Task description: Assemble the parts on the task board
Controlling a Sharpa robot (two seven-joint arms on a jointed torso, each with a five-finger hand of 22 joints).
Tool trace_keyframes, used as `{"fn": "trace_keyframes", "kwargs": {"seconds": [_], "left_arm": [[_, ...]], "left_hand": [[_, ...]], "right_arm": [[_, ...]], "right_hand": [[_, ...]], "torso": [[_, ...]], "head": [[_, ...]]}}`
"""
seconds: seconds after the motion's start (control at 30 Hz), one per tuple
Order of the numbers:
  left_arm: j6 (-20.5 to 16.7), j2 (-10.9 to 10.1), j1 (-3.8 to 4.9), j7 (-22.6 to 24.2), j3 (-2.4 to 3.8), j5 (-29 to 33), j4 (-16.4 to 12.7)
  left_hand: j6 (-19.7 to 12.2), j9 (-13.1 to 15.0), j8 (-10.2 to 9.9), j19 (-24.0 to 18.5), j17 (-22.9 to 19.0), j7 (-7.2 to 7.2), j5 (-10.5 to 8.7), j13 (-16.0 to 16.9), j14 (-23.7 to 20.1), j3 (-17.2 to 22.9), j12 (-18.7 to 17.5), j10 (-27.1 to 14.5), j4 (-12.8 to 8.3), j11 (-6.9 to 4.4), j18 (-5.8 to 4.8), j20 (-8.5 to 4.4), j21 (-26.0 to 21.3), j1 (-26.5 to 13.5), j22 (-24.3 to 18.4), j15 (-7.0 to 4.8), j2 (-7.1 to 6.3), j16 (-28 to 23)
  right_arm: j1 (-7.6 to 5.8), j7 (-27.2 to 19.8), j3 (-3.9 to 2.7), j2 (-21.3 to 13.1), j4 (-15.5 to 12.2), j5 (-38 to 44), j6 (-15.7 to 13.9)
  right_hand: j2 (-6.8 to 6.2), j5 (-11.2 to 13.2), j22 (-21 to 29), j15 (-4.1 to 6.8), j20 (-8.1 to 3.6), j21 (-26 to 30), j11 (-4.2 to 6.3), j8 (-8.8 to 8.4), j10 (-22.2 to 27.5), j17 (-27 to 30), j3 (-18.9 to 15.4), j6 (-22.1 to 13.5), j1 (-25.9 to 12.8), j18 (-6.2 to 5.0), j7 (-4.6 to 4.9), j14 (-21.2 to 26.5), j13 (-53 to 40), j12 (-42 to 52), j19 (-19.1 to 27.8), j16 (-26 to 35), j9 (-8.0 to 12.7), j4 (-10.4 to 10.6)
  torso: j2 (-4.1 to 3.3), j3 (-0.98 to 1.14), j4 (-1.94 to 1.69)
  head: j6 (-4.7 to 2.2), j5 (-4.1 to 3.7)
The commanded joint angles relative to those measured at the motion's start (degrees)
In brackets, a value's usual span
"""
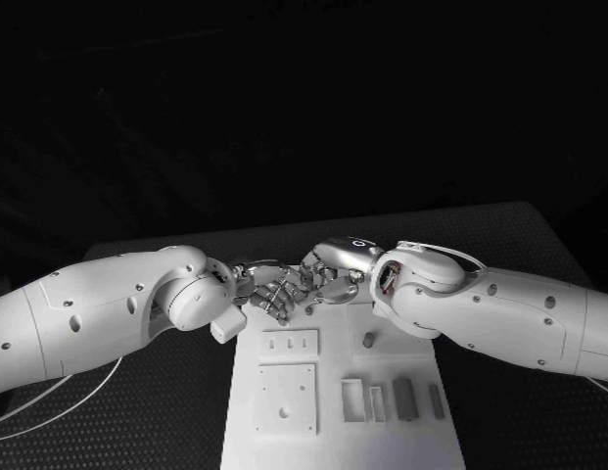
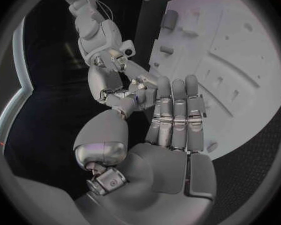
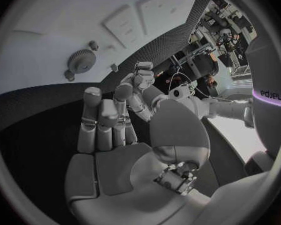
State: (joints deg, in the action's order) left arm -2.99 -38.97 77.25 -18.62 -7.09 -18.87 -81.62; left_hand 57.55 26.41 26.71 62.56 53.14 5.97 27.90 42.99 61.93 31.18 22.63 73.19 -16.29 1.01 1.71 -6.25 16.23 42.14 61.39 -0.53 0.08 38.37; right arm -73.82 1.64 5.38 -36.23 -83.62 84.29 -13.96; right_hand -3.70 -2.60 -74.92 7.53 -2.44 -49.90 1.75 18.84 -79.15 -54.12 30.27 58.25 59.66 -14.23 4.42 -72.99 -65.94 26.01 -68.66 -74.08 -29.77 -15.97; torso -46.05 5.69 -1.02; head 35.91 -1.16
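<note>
Left hand (image 1: 265, 290) and right hand (image 1: 335, 272) meet fingertip-to-fingertip at frame centre above the task board (image 1: 346, 431); possibly pinching a part, can't tell. Risk: fumbled handover, part drops.

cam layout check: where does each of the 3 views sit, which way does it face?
Head view: on the robot's head, looking down at the task board; both arms enter, left hand and right hand meeting at the board's far end.
Left wrist view: behind the left hand, facing the board; the right hand shows beyond.
Right wrist view: behind the right hand, facing the board with a gear.
Shared: all three show the board.
</note>
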Motion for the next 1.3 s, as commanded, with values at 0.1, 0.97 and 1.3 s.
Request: {"fn": "trace_keyframes", "kwargs": {"seconds": [0.1,0.97,1.3], "left_arm": [[1.1,0.1,0.28,2.0,0.3,1.2,-0.3],[3.7,-0.1,0.25,2.3,0.28,0.8,0.4],[4.0,-0.2,0.25,2.2,0.24,-0.2,0.3]], "left_hand": [[1.0,0.0,0.2,0.6,-0.1,-0.85,-0.08,-0.1,-0.5,0.3,0.4,-1.3,-0.1,-1.31,0.68,0.02,-0.2,0.1,0.1,-0.05,0.84,0.4],[3.0,1.9,2.3,2.5,-0.4,-2.03,-6.72,-0.3,0.9,1.3,3.3,0.3,0.0,-2.43,0.73,-0.77,0.1,6.8,2.5,-0.96,4.89,3.0],[2.9,3.7,1.9,2.8,-0.9,-2.04,-10.49,-0.6,1.0,3.5,3.7,0.4,0.8,-2.48,0.58,-0.92,-0.3,7.2,3.0,-1.02,4.37,3.6]], "right_arm": [[0.38,-0.5,0.22,0.0,0.0,0.5,2.1],[0.69,-0.6,0.22,-0.5,0.3,0.4,2.9],[0.76,-0.3,0.23,-0.8,0.5,0.3,3.1]], "right_hand": [[0.65,-0.2,-0.9,0.51,-0.51,-0.2,0.19,0.23,-0.2,-0.1,0.3,0.4,-0.1,-0.77,0.09,0.1,-0.1,0.0,0.0,-0.4,-0.1,-0.2],[0.72,-0.2,-0.9,0.52,-0.51,-0.1,0.2,0.23,-0.2,-0.1,0.3,0.4,-0.1,-0.77,0.09,0.1,-0.1,0.0,0.0,-0.4,-0.1,-0.2],[-0.15,-0.2,-0.9,0.41,-0.47,0.0,0.04,-0.21,0.0,-0.1,0.0,-0.2,-0.6,-0.77,0.27,0.2,-0.1,-0.2,0.0,-0.3,-0.1,-0.2]], "torso": [[0.0,0.0,0.01],[0.0,0.02,0.01],[0.01,0.0,0.01]], "head": [[0.05,-0.01],[0.26,0.03],[0.28,0.01]]}}
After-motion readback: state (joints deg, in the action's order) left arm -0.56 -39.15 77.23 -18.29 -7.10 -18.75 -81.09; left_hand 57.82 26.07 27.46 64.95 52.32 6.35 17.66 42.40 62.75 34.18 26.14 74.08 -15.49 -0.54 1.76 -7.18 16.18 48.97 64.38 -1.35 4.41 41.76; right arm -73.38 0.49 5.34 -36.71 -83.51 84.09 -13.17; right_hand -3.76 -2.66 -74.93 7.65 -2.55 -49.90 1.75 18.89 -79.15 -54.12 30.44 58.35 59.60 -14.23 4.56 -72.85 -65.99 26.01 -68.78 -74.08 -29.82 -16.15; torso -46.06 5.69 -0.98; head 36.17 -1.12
